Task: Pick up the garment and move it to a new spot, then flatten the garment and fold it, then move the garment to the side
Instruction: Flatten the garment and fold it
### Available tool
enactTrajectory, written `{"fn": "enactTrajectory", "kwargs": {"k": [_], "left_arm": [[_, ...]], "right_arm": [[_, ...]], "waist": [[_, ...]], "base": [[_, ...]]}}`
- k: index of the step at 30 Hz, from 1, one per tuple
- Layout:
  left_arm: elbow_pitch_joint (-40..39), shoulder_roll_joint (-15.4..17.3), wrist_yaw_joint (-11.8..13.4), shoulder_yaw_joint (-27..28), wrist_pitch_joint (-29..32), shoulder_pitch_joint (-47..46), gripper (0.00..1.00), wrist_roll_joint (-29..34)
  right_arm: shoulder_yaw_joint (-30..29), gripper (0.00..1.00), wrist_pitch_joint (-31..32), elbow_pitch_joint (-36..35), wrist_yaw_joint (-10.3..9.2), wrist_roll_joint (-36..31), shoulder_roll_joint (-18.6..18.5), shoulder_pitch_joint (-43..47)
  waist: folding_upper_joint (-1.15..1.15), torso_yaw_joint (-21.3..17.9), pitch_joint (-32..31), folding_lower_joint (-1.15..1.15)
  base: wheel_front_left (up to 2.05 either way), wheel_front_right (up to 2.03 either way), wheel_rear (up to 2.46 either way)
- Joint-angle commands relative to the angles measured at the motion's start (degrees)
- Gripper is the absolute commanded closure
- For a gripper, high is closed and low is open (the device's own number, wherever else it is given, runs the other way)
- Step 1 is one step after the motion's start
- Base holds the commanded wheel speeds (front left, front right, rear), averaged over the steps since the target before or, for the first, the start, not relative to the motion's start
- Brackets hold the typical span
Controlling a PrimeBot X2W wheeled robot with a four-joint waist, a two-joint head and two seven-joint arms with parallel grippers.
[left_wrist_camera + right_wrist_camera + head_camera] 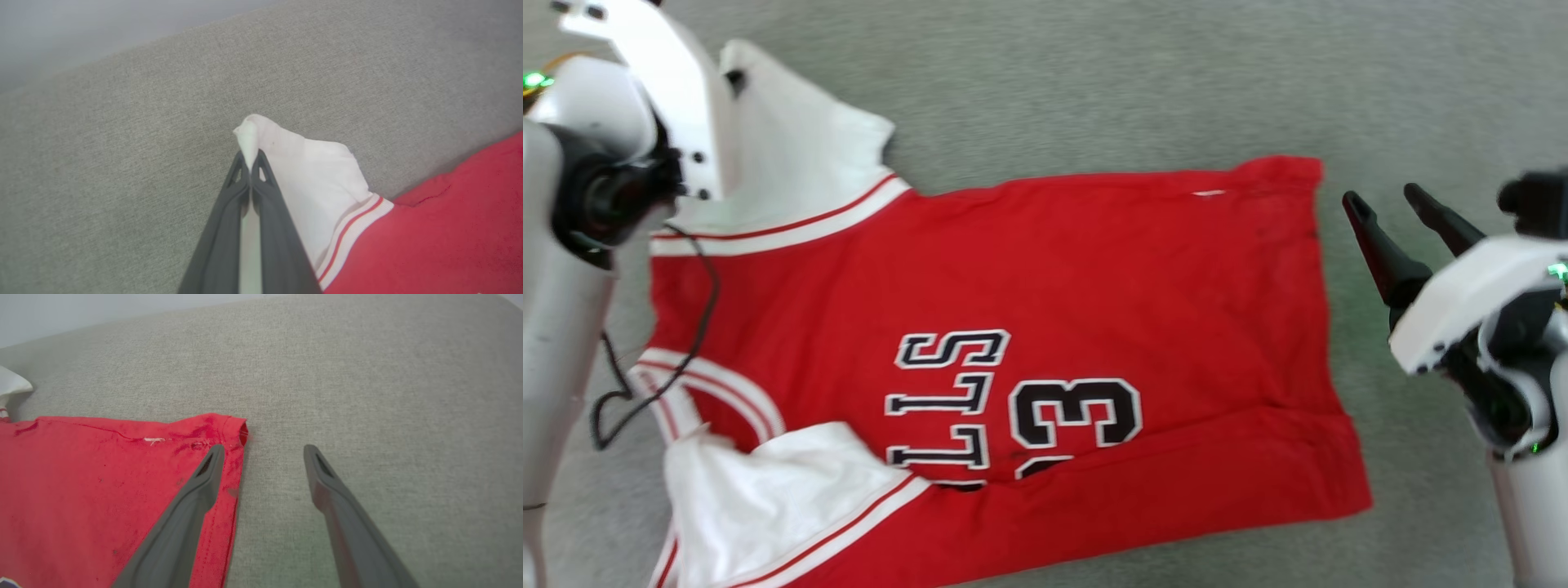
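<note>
Head view gives the whole layout: the garment (1094, 269), a red jersey tee, lies spread front-up on a grey woven surface (1094, 73), collar end to the left and hem to the right. You can read the black lettering (947, 400) and a big "3" (1074, 412). The near long edge looks folded over onto the front, cutting off the bottom of the print, and the near sleeve (768, 490) lies crumpled on top of it.

The left wrist view fills in what the head view can't. The left tool (250, 157) is clamped tight on the very tip of the far white sleeve (318, 175), with a sliver of white cloth between the fingers, and the sleeve is pulled up into a little peak off the surface. From the head you mostly just see the white wrist housing at the far left with its black cable (698, 327) dangling across the shoulder of the jersey.

The right wrist view shows the right tool (264, 448) spread wide with nothing in it. Its left finger (200, 486) lines up over the far right hem corner (233, 424), and the other sits over bare grey. Can't tell if it touches the cloth. In the head view it sits just beside the hem.

Pose-wise, the left arm reaches in from the left edge toward the far sleeve. The right forearm comes up from the near right, fingers aimed far and left.
</note>
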Motion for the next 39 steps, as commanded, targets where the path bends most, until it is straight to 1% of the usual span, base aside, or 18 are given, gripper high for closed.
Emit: {"fn": "enactTrajectory", "kwargs": {"k": [1, 2, 8, 13, 14, 15, 19, 22, 26, 27, 29, 30, 32, 33, 39], "left_arm": [[-1.1, -0.7, -0.2, -0.5, -0.7, -0.9, 1.0, 0.5], [-2.0, -0.8, -0.3, -0.7, -1.0, -1.0, 1.0, 0.8], [-6.2, -1.7, -0.4, -1.5, -2.5, 0.2, 1.0, 1.2], [-7.7, -1.4, -0.3, -1.5, -3.8, 1.7, 1.0, 1.0], [-7.8, -1.4, -0.4, -1.5, -3.9, 1.8, 1.0, 0.9], [-7.9, -1.4, -0.4, -1.4, -4.1, 1.9, 1.0, 0.7], [-7.9, -1.5, -0.4, -1.0, -5.1, 2.7, 1.0, 0.3], [-7.7, -1.2, 0.0, 0.1, -7.6, 4.1, 1.0, -0.1], [-8.1, -0.9, 0.5, 1.4, -10.3, 6.7, 1.0, -0.9], [-8.7, -0.6, 1.2, 2.6, -12.3, 9.2, 1.0, -1.4], [-9.2, -0.3, 1.6, 3.2, -13.3, 10.5, 1.0, -1.8], [-10.3, 0.1, 2.6, 4.4, -15.2, 14.0, 1.0, -2.5], [-11.7, 0.6, 3.9, 5.7, -17.1, 18.1, 1.0, -3.3], [-11.7, 0.6, 3.9, 5.7, -17.1, 18.1, 1.0, -3.3], [-16.7, 1.4, 8.2, 8.6, -21.1, 33.2, 1.0, -5.6]], "right_arm": [[0.7, 0.0, 2.3, 1.5, -0.02, 0.8, -0.8, -2.3], [1.2, 0.0, 4.2, 2.7, -0.02, 0.9, -1.5, -3.4], [3.0, 0.0, 17.1, 9.0, -0.02, 2.3, -2.9, -8.3], [3.4, 0.0, 29.1, 14.3, -0.06, 1.9, -1.9, -8.8], [3.2, 0.38, 30.5, 14.7, -0.06, 1.7, -1.6, -8.9], [2.8, 1.0, 31.7, 15.0, -0.06, 1.6, -1.3, -9.2], [2.5, 1.0, 32.4, 14.5, -0.02, 1.4, -1.1, -10.5], [2.0, 1.0, 29.7, 11.4, -0.02, 1.0, -1.7, -12.1], [1.0, 1.0, 27.1, 8.6, -0.02, 0.6, -2.3, -11.5], [0.5, 1.0, 25.8, 6.9, -0.02, 0.7, -2.2, -9.8], [0.3, 1.0, 25.3, 5.8, -0.02, 0.7, -2.2, -9.0], [-0.3, 1.0, 24.6, 3.9, -0.02, 0.7, -2.1, -6.6], [-1.0, 1.0, 23.6, 2.1, -0.02, 0.5, -1.8, -3.9], [-1.0, 1.0, 23.6, 2.1, -0.02, 0.5, -1.8, -3.9], [-3.1, 1.0, 21.6, -1.7, -0.02, 0.9, -0.2, 5.6]], "waist": [[0.0, 2.6, 0.1, 0.0], [0.0, 3.3, 0.3, 0.0], [0.0, 6.0, 1.6, 0.0], [0.0, 7.0, 1.9, 0.0], [0.0, 7.1, 1.9, 0.0], [0.0, 7.2, 1.8, 0.0], [0.0, 7.6, 1.6, 0.0], [0.0, 7.9, 0.2, 0.0], [0.0, 8.2, -1.9, 0.0], [0.0, 8.4, -3.7, 0.0], [0.0, 8.5, -4.6, 0.0], [0.0, 8.7, -6.5, 0.0], [0.0, 8.9, -8.5, 0.0], [0.0, 8.9, -8.5, 0.0], [0.0, 9.1, -13.7, 0.0]], "base": [[0.0, 0.0, 0.0], [0.0, 0.0, 0.0], [0.0, 0.0, 0.0], [0.0, 0.0, 0.0], [0.0, 0.0, 0.0], [0.0, 0.0, 0.0], [0.0, 0.0, 0.0], [0.0, 0.0, 0.0], [0.0, 0.0, 0.0], [0.0, 0.0, 0.0], [0.0, 0.0, 0.0], [0.0, 0.0, 0.0], [0.0, 0.0, 0.0], [0.0, 0.0, 0.0], [0.0, 0.0, 0.0]]}}
